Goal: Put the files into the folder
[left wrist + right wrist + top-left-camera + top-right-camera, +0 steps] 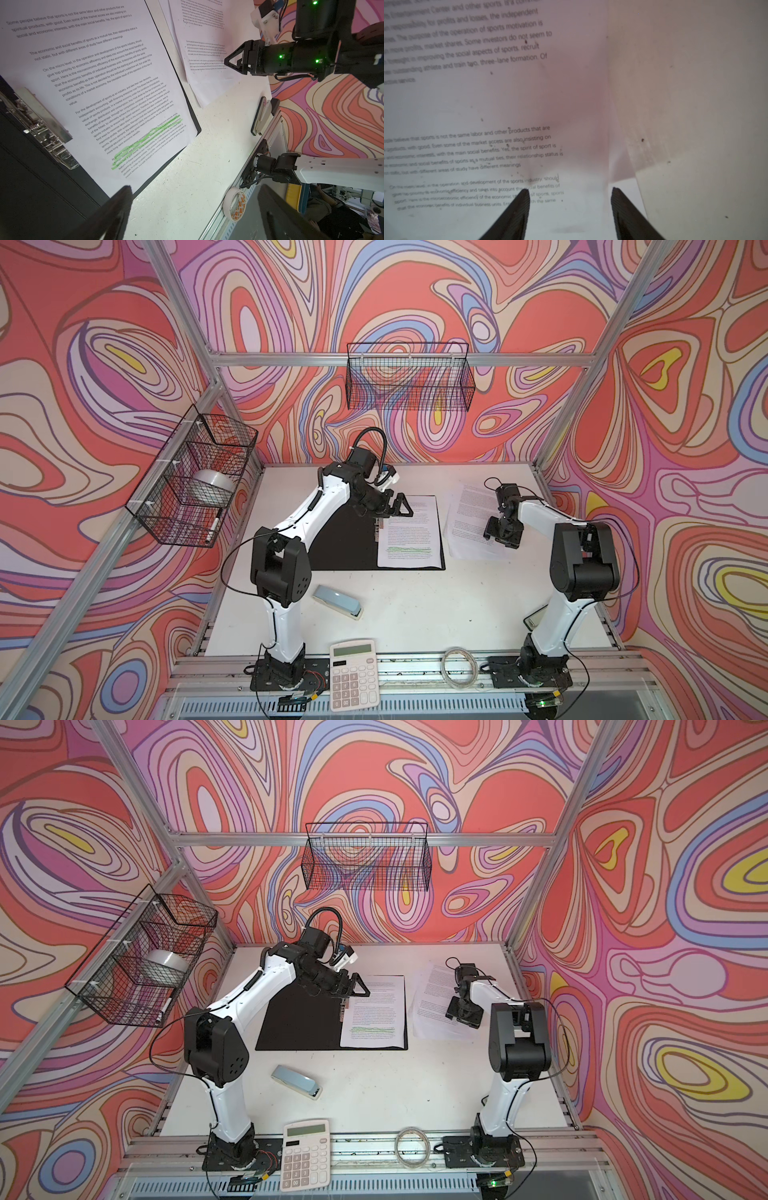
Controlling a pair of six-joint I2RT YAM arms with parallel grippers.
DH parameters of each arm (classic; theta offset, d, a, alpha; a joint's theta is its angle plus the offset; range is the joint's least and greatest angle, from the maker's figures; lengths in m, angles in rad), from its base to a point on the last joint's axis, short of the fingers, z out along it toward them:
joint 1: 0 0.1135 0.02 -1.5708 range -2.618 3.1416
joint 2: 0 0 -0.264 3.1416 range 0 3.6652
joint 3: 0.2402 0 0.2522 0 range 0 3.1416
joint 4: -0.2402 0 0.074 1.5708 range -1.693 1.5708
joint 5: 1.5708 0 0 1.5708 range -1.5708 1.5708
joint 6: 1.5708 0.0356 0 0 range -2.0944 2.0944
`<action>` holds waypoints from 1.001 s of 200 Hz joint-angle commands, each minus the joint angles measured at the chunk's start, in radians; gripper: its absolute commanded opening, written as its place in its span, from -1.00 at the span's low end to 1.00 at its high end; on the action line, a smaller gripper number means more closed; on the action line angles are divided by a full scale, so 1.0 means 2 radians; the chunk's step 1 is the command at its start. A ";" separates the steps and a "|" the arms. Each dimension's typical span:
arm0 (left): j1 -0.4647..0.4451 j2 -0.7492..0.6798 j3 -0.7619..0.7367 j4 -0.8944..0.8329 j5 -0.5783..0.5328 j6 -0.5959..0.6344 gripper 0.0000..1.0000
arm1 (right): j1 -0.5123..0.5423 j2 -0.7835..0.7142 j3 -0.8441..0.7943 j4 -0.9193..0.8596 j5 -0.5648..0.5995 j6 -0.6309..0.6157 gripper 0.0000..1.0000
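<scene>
Robot lab cell: aluminium frame, swirl-printed backdrop walls

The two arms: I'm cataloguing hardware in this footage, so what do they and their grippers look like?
The left arm and right arm have white shell links, black joint housings and black cables looping alongside. The left gripper and right gripper are black, with hollow triangular finger frames and ribbed pads. Green lights glow on the right arm.

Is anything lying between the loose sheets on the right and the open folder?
Nothing visible does. Only a narrow strip of table separates the loose sheets from the folder. The right end effector is open over the sheets. The left end effector hovers over the folder and might need to move off.
</scene>
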 commanded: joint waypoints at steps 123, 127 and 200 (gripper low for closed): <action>-0.004 -0.014 -0.009 -0.002 0.003 0.007 0.90 | -0.001 0.034 -0.022 0.013 0.017 -0.002 -0.19; -0.003 -0.015 -0.010 -0.002 0.003 0.006 0.90 | -0.002 0.031 -0.023 0.015 0.017 -0.002 -0.21; -0.003 -0.014 -0.003 -0.005 0.007 0.005 0.90 | -0.001 0.006 -0.005 0.000 0.015 -0.008 -0.23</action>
